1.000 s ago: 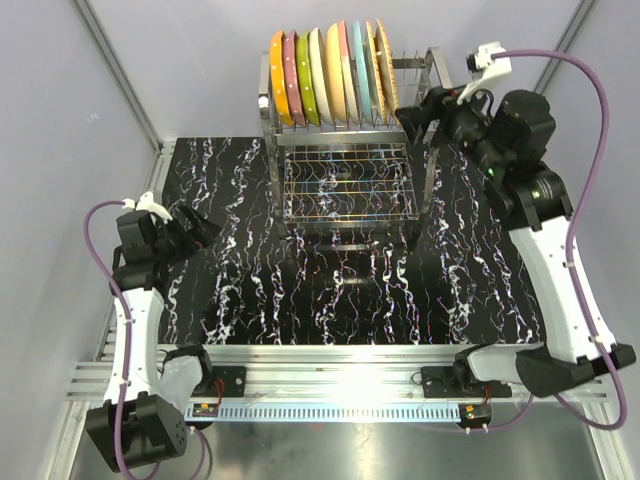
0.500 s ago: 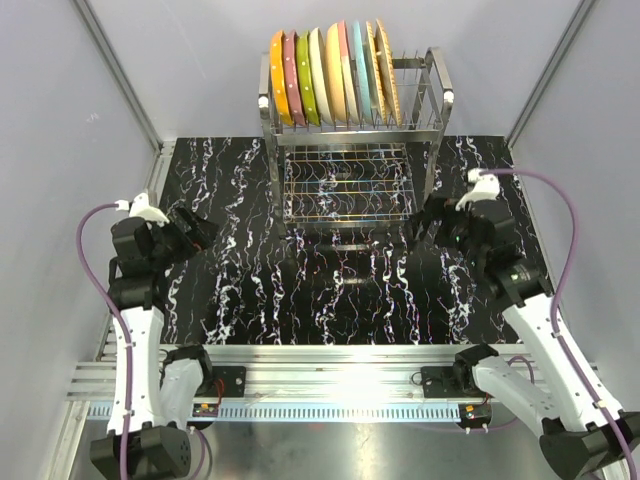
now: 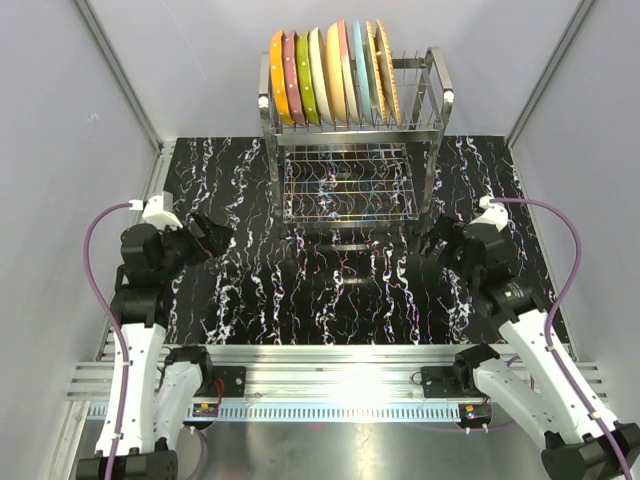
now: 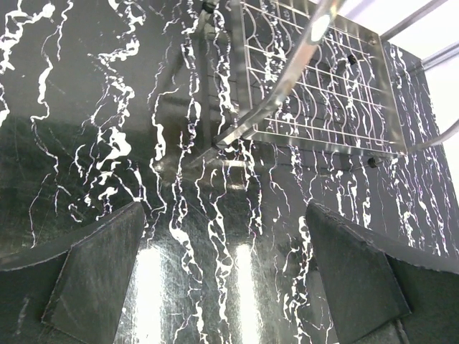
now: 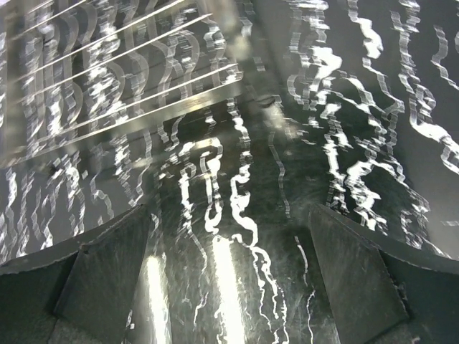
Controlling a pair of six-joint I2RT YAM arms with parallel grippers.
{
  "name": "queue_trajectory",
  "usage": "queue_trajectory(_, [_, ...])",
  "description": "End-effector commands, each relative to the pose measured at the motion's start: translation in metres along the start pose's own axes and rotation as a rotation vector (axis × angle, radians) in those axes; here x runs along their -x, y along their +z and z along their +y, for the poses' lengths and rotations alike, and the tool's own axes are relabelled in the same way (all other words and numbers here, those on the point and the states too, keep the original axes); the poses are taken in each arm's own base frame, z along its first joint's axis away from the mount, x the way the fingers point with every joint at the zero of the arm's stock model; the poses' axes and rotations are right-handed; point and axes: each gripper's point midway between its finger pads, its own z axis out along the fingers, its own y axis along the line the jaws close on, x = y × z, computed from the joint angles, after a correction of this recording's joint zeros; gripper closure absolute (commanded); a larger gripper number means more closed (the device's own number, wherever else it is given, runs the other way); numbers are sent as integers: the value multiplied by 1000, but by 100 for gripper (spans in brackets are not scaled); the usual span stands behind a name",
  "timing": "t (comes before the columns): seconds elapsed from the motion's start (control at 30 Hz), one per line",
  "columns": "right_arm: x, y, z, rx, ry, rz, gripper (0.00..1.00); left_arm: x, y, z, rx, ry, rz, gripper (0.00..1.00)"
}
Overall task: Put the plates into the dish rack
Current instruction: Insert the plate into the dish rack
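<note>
Standing on edge in the upper tier of the dish rack (image 3: pixel 436 100), the plates (image 3: pixel 330 75) form one row whose long axis runs left to right across the far side of the bench (image 3: pixel 330 300), each face turned sideways and packed close to its neighbour between the prongs. That row lies straight ahead of and above both arms. The right fingers (image 3: pixel 430 243) sit just beside the rack's near right leg and are the nearer pair, while the left fingers (image 3: pixel 216 240) hover well apart from it, off to the left and pointing in toward the wire grid shelf (image 3: pixel 345 185). Both pairs are spread wide and hold nothing: each wrist view shows two dark pads far apart with only marbled bench and rack wire between them, touching neither. Since every plate in view is racked, loading looks finished, and any further move would likely be a retreat rather than a grasp
</note>
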Motion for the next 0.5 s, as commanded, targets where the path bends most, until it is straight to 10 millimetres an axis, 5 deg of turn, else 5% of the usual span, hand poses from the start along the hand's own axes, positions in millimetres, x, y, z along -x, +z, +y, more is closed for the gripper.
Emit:
queue_trajectory(0.0, [25,1,-12,-122,100,-83,0,11,-2,-8,-18,49,-51,1])
queue_trajectory(0.17, [38,1,-32,-284,159,-122,0,10,-2,-4,4,47,-46,1])
queue_trajectory(0.47, [33,2,-28,-229,196,-148,0,11,-1,1,32,47,-52,1])
